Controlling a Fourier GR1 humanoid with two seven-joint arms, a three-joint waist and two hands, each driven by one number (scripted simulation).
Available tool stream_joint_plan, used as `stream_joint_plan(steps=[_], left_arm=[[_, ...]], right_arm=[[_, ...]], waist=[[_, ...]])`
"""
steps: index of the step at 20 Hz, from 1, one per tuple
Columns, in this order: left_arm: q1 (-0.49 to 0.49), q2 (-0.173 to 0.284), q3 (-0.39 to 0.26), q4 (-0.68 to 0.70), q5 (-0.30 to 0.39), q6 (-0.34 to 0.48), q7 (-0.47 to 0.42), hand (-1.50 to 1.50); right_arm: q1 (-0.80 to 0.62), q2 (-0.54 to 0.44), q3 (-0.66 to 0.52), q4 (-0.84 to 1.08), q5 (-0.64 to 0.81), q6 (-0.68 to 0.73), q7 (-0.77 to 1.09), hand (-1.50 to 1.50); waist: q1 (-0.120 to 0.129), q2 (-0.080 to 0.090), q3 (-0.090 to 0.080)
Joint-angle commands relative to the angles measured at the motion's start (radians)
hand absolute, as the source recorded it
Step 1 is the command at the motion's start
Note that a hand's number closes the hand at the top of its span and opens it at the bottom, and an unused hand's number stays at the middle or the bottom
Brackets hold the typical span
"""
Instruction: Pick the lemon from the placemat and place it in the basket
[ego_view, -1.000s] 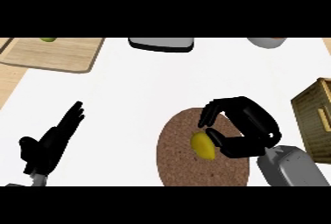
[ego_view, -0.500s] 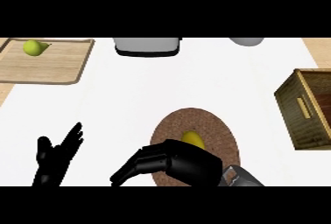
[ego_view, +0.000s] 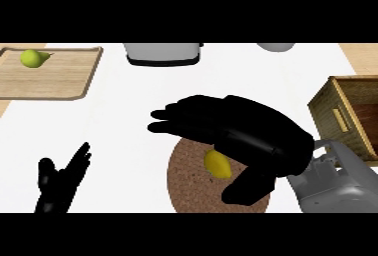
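The yellow lemon (ego_view: 216, 164) shows over the round brown placemat (ego_view: 188, 182) in the lower middle of the head view. My right hand (ego_view: 244, 135) arches over it from the right, fingers stretched out to the left above and past it and thumb (ego_view: 247, 187) on its near side, and nearly the whole lemon is visible. Whether it still touches the mat I cannot tell. The wooden basket (ego_view: 353, 117) stands at the right edge, just right of that hand. My left hand (ego_view: 63, 180) rests open at the lower left, fingers up, away from the mat.
A wooden tray (ego_view: 52, 80) with a green pear (ego_view: 31, 57) lies at the back left. A grey appliance (ego_view: 164, 52) stands at the back middle and a grey bowl (ego_view: 275, 46) at the back right. White counter lies between the tray and the mat.
My right hand has risen and shifted right over the placemat, and more of the lemon shows beneath it. The left hand has stayed at the lower left.
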Motion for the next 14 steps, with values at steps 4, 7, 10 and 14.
stream_joint_plan(steps=[4, 7, 10, 14], left_arm=[[0.002, -0.005, 0.003, 0.047, 0.003, -0.023, 0.015, 0.0], [-0.004, -0.023, -0.002, 0.035, -0.011, 0.006, 0.034, 0.0], [-0.011, -0.042, 0.008, 0.079, -0.01, -0.013, -0.001, 0.0], [-0.013, -0.072, -0.025, 0.033, -0.056, 0.038, 0.053, 0.0]], right_arm=[[-0.256, -0.166, -0.125, 0.025, -0.19, 0.35, 0.139, -1.5], [-0.305, -0.237, -0.134, 0.098, -0.262, 0.496, 0.15, -1.5], [-0.318, -0.274, -0.143, 0.109, -0.294, 0.59, 0.152, -1.5], [-0.285, -0.269, -0.131, 0.073, -0.26, 0.63, 0.157, -1.5]], waist=[[0.001, 0.008, -0.01], [0.004, 0.01, -0.01], [0.002, 0.012, -0.009], [0.001, 0.012, -0.007]])
